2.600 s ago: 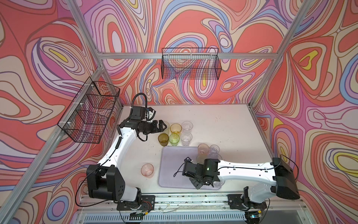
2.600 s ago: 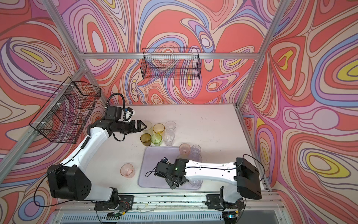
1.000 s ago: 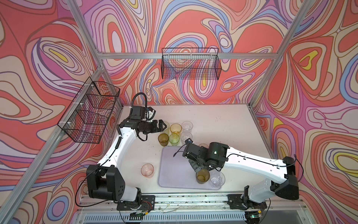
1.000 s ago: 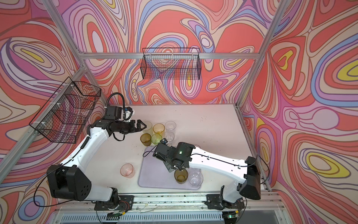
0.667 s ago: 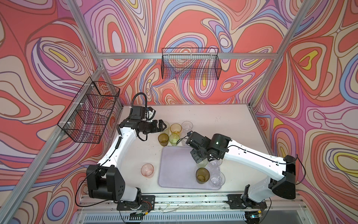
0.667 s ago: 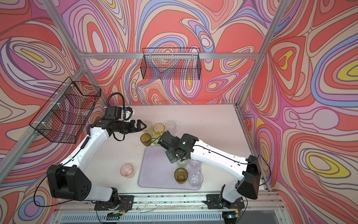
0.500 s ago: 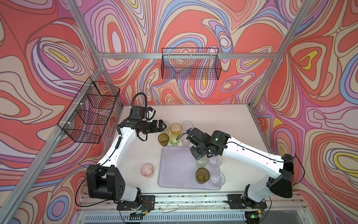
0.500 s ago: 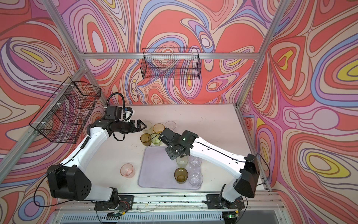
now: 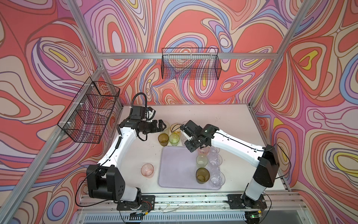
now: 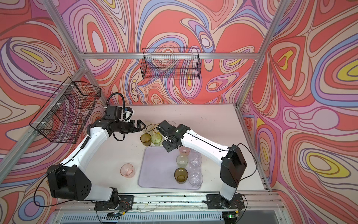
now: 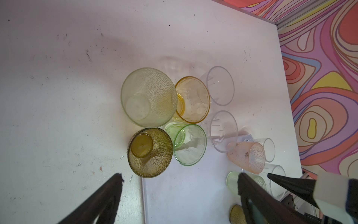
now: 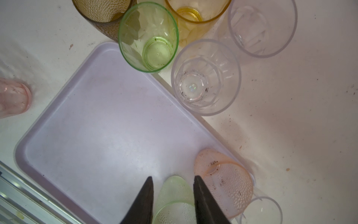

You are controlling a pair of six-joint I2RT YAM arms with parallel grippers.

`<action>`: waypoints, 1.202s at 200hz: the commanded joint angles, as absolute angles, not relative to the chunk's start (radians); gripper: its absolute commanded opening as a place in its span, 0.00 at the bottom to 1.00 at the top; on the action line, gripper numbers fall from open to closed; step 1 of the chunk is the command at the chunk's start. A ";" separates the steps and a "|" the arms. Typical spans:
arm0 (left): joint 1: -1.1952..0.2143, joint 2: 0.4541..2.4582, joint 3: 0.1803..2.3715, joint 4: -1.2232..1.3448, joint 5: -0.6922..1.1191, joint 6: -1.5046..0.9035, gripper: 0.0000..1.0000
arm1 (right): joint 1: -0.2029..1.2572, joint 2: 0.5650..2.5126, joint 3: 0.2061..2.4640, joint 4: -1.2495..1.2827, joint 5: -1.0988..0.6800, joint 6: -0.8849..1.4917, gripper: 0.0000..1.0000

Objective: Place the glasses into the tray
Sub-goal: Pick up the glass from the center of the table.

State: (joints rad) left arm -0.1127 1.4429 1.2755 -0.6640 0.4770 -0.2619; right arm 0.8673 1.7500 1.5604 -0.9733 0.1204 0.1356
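In both top views the right gripper [image 9: 190,148] [image 10: 168,148] covers part of the pink glass [image 9: 203,151] [image 10: 184,150] on the tray [image 9: 174,168]. In the right wrist view the pale green glass [image 12: 174,197], the brown glass [image 12: 100,11] and the yellow glass [image 12: 195,9] run off the picture's edge.

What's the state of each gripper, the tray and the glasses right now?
left gripper: open, empty.
right gripper: open, empty.
tray: flat on table, partly loaded.
frosted green glass: upright, in tray.
lone pink glass: upright, on table beside tray.
green glass: upright, on table, outside tray.
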 commanded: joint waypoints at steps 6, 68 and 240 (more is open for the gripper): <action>-0.118 1.457 1.304 -0.705 0.471 -0.243 0.95 | 0.844 1.803 1.597 -0.907 0.076 0.081 0.35; -0.117 1.459 1.303 -0.706 0.474 -0.241 0.96 | 0.807 1.893 1.647 -0.846 0.041 0.030 0.35; -0.117 1.455 1.300 -0.701 0.489 -0.245 0.96 | 0.782 2.032 1.690 -0.777 0.017 -0.008 0.29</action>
State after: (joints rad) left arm -0.1127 1.4494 1.2758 -0.6735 0.4793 -0.2619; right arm 0.7902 2.0117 1.6840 -0.8028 0.0273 0.0036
